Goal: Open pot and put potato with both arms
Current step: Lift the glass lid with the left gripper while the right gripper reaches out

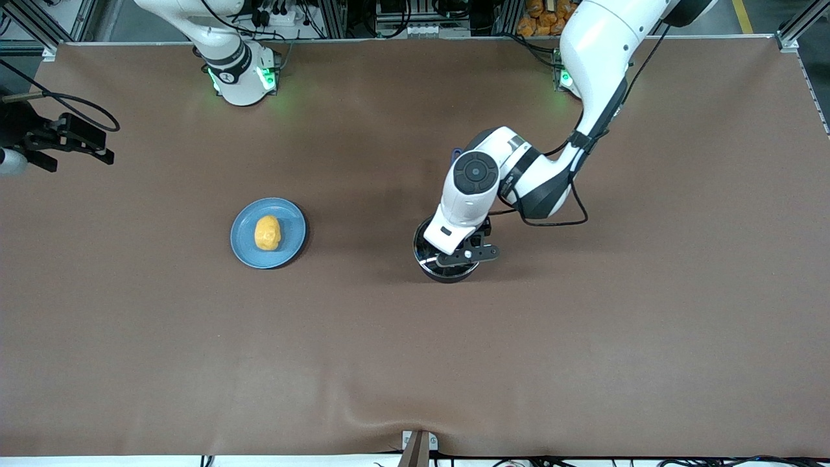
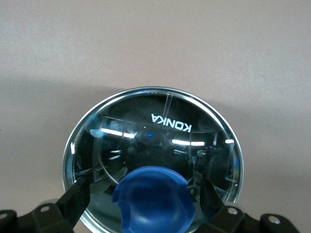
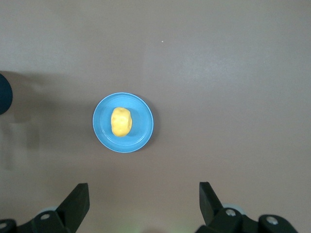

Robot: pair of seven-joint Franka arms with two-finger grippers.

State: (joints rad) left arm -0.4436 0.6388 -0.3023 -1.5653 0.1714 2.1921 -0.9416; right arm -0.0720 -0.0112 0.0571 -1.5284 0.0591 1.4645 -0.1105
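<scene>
Pot (image 1: 444,259) and lid were found on the brown table (image 1: 583,363), nearest the front camera of the things in play, toward the left arm's end of the table. Its glass lid (image 2: 155,145) was seen closed over the black pan, with the blue knob (image 2: 154,199) standing between the spread fingers (image 2: 73,200) of the left gripper (image 2: 143,196); no contact with the knob could be made out, so nothing was held. The step in hand was judged to be the grasp of the lid: the fingers would best be centred on the knob, lowered until the pads flank its widest part, closed firmly, and the lid lifted straight up so that the pan is not dragged. A slip on the rounded knob was judged the main risk. The left arm was seen reaching from its base with the wrist bent downward directly over the pot. Slightly farther from the camera, toward the right arm's end, the potato (image 1: 267,233) lay in the middle of a light-blue plate (image 1: 288,254), well apart from the pot. Farthest, the right gripper (image 1: 78,144) was held high at the table's edge, waiting, its fingers (image 3: 77,201) wide apart and empty, with the plate in its wrist view.
</scene>
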